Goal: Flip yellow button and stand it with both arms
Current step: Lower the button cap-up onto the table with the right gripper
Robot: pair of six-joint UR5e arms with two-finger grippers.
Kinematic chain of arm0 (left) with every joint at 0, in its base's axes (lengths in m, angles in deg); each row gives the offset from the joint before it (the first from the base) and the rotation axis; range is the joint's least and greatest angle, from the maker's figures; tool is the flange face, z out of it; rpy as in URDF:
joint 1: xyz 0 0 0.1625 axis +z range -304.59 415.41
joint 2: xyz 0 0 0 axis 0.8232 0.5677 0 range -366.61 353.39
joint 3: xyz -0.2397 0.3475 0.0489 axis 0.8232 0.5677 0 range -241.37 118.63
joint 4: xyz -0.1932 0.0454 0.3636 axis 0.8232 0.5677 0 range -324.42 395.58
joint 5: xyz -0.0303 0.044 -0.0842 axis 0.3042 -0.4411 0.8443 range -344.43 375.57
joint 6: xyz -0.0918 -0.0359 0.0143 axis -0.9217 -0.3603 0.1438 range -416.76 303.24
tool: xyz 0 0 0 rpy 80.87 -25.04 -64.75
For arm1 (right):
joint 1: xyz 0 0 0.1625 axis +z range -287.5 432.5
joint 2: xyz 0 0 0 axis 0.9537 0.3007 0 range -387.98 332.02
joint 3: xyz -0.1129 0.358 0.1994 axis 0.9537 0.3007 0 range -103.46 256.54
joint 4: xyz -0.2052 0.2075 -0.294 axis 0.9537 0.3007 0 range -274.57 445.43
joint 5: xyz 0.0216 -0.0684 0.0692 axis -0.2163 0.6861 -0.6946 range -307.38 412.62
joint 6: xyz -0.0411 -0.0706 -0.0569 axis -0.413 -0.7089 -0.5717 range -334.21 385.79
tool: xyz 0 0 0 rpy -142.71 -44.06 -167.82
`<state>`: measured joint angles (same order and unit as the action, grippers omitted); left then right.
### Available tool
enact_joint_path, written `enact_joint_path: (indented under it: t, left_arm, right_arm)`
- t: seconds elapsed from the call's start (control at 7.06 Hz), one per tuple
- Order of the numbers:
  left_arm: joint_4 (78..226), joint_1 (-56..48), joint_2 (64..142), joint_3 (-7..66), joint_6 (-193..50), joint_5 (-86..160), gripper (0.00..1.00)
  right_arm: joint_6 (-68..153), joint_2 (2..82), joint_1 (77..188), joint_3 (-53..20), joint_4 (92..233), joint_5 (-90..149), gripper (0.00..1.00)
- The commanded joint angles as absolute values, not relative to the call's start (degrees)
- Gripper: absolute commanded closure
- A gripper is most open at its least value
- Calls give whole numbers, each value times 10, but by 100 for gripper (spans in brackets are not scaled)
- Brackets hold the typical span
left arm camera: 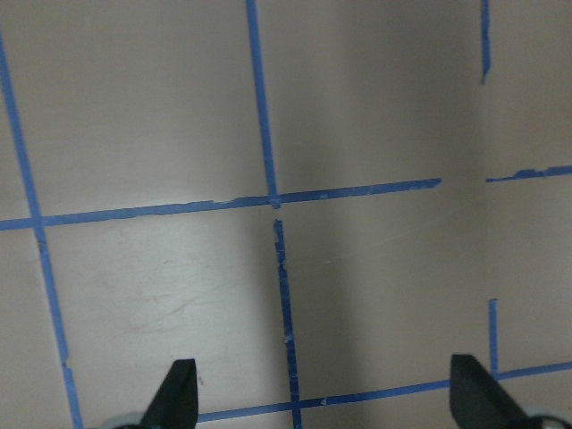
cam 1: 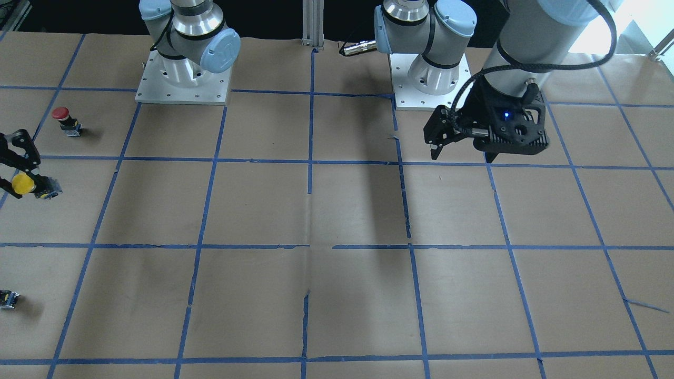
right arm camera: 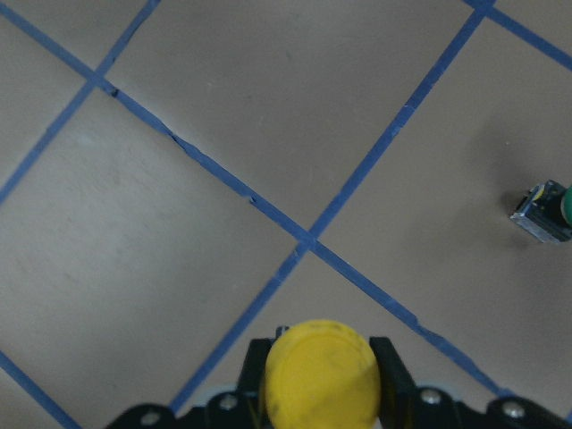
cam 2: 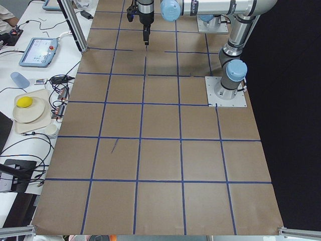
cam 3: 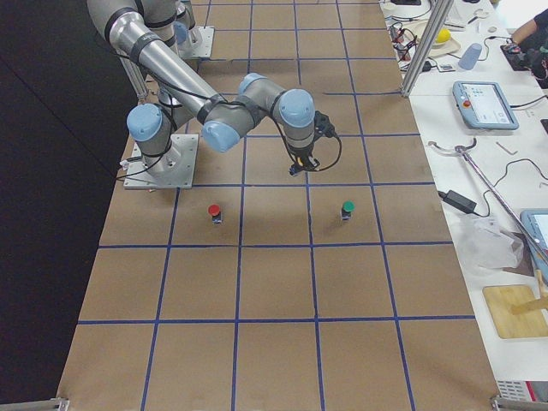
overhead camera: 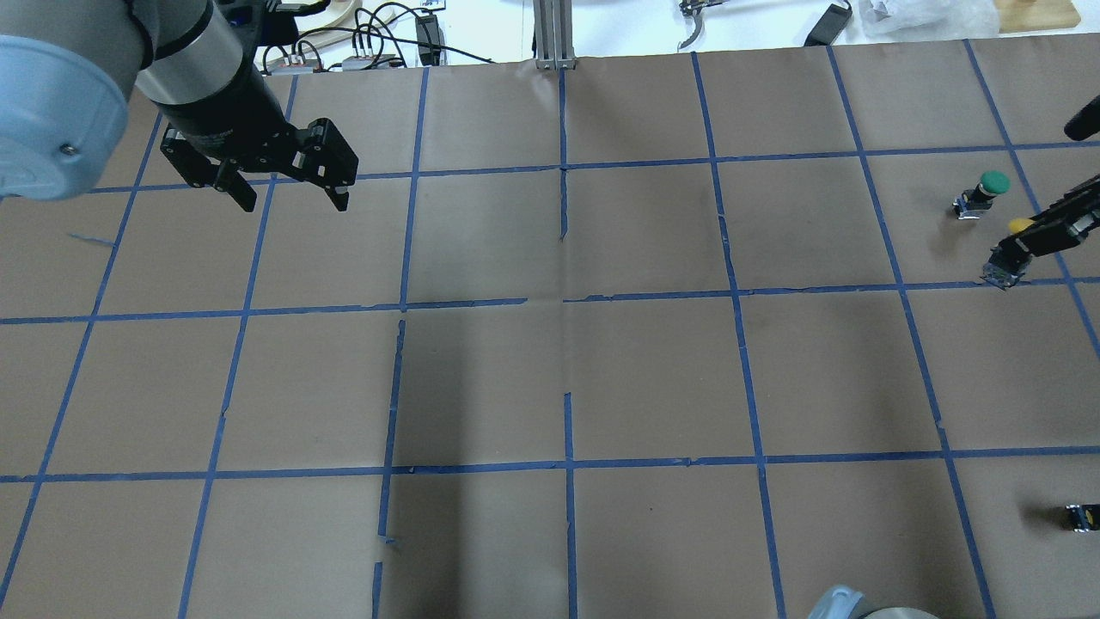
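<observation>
The yellow button (cam 1: 25, 182) has a round yellow cap and a grey-black body that sticks out sideways. My right gripper (cam 1: 17, 187) is shut on it just behind the cap, at the table's far right side. It also shows in the overhead view (overhead camera: 1020, 225) and in the right wrist view (right arm camera: 323, 366), where the fingers (right arm camera: 389, 375) flank the cap. I cannot tell if the body touches the paper. My left gripper (overhead camera: 295, 205) is open and empty, hovering over the left part of the table (left arm camera: 323, 398).
A red-capped button (cam 1: 62, 113) stands on the robot's side of the right gripper. A green-capped button (overhead camera: 988, 185) stands on the far side. A small block (overhead camera: 1081, 516) is cut off by the frame edge. Brown paper with a blue tape grid (overhead camera: 567, 301) covers the table.
</observation>
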<state>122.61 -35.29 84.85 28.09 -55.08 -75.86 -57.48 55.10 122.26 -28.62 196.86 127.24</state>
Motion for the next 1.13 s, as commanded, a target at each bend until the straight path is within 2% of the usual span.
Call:
enact_joint_path:
  t: [0.0, 0.42, 0.99]
  left_arm:
    - [1203, -347, 839, 289, -547, -758, 1]
    - [1200, -324, 841, 291, -550, -712, 1]
    - [1208, -317, 836, 275, -546, -722, 1]
  right_arm:
    - [-843, 499, 1166, -297, 2026, 1258, 92]
    - [-935, 459, 1143, -335, 2064, 1146, 91]
    - [-942, 459, 1094, -387, 2098, 1144, 90]
